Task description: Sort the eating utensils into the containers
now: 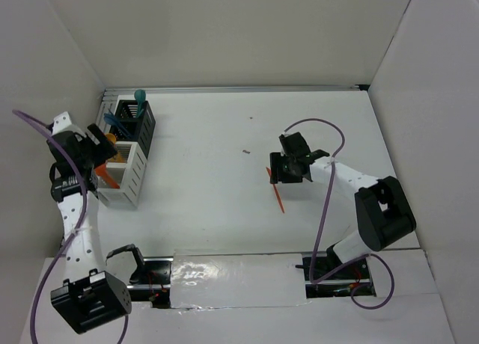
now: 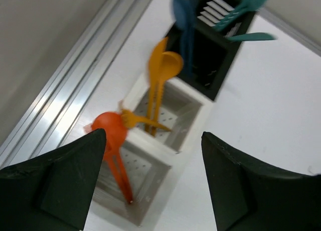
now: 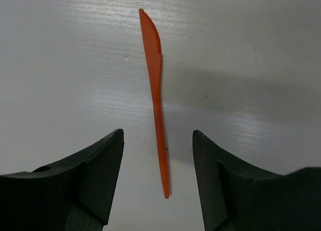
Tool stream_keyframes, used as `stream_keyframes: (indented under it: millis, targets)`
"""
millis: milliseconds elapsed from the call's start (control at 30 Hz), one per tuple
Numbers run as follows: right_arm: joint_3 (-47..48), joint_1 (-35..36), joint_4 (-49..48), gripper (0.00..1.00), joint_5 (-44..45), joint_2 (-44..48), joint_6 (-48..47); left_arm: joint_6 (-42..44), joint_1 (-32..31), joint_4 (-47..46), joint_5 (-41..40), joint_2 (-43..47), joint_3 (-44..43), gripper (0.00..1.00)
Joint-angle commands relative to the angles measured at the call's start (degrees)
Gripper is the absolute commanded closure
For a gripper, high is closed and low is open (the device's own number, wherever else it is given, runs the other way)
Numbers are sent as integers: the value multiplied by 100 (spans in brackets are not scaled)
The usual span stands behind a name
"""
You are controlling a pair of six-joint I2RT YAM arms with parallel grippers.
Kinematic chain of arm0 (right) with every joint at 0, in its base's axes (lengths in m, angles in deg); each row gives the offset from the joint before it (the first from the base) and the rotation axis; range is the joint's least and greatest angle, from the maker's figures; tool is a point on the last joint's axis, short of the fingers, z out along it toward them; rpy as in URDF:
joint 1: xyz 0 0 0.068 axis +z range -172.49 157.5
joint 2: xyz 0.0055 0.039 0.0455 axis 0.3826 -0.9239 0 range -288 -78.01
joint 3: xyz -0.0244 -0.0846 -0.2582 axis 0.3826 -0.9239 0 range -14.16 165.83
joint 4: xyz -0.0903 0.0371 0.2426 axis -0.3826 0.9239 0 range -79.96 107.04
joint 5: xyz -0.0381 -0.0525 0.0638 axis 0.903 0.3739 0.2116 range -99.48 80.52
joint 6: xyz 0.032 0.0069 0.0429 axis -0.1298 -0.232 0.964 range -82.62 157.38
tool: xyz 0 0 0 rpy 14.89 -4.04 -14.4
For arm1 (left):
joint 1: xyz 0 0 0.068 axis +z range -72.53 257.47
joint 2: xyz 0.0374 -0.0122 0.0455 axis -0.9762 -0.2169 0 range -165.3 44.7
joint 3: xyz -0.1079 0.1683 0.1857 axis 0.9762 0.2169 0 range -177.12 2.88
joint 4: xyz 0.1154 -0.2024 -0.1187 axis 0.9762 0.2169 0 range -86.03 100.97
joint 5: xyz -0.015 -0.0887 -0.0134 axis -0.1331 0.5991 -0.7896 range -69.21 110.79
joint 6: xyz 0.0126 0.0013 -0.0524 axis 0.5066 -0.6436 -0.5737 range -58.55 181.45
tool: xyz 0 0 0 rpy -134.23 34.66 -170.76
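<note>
An orange knife (image 3: 158,90) lies flat on the white table, its handle end between the fingers of my right gripper (image 3: 158,135), which is open and not touching it; from above the orange knife (image 1: 278,192) shows just below the right gripper (image 1: 278,172). My left gripper (image 2: 153,140) hangs open over the containers at the table's left. A red-orange spoon (image 2: 113,145) leans in the nearest white bin (image 2: 165,163). Yellow-orange utensils (image 2: 160,80) stand in the middle white bin (image 2: 193,108). Teal and dark blue utensils (image 2: 188,35) stand in the black bin (image 2: 215,75).
The row of bins (image 1: 133,164) runs along the left wall beside an aluminium rail (image 2: 65,90). White walls close in the table on the left, back and right. Small dark specks (image 1: 245,151) lie mid-table.
</note>
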Motion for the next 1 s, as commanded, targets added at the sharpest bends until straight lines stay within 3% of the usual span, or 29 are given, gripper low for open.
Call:
stream_keyframes:
  millis: [0,300,633,733,767,867,967]
  targets:
    - [-44,193,-163,37,391,-135,-140,12,-274,247,410,-222,-708,10]
    - [-536,475,-40,47,576,-145,44,101,-1265,687,1061,58,-928,11]
    - [-888,950,-241,57,1076,-364,343,-31,-1741,1109,1394,673,-946,12]
    - [-950,1125,-303,67,1235,-601,509,-119,-2004,1241,1613,753,-928,14]
    - [-1019,1195,-364,80,1287,-741,554,-119,-1996,1267,1649,788,-911,14]
    - [-1020,1249,-505,96,1288,-927,703,-216,-2277,1233,2105,920,-631,13]
    - [-1020,1371,-505,100,1226,-1147,660,-680,-2461,1057,2666,999,-183,13]
